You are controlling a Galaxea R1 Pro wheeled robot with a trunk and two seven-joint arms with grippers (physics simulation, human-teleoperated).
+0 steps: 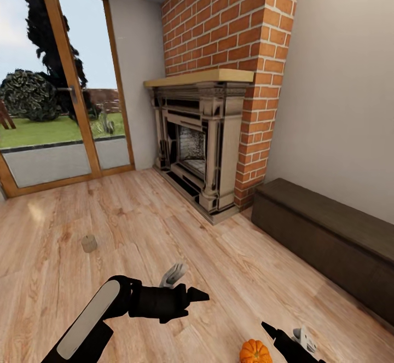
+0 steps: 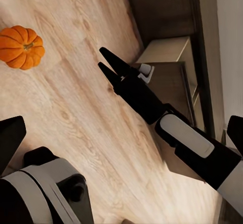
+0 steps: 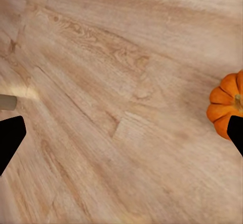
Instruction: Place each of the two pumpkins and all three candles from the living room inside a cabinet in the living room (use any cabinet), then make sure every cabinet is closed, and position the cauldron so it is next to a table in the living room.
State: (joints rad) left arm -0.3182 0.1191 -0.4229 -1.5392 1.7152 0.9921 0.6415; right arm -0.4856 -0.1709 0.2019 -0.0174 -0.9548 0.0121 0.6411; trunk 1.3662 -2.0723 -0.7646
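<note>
An orange pumpkin [image 1: 255,352] sits on the wooden floor at the bottom of the head view, just left of my right gripper [image 1: 268,328]. In the right wrist view the right gripper's two tips stand wide apart and open, with the pumpkin [image 3: 226,105] beside one tip and nothing between them. A beige candle [image 1: 88,243] stands on the floor to the left, far ahead of my left gripper [image 1: 200,295], which is open and empty. The dark-brown cabinet [image 1: 328,237] runs along the right wall. The left wrist view shows the pumpkin [image 2: 20,46], the right gripper [image 2: 105,62] and a pale beige pulled-out part of the cabinet [image 2: 167,49].
A fireplace [image 1: 197,144] in a brick chimney stands ahead, with a glass patio door [image 1: 54,105] to its left. Bare wooden floor [image 1: 137,215] spreads between them and me. The robot's base [image 2: 45,188] shows low in the left wrist view.
</note>
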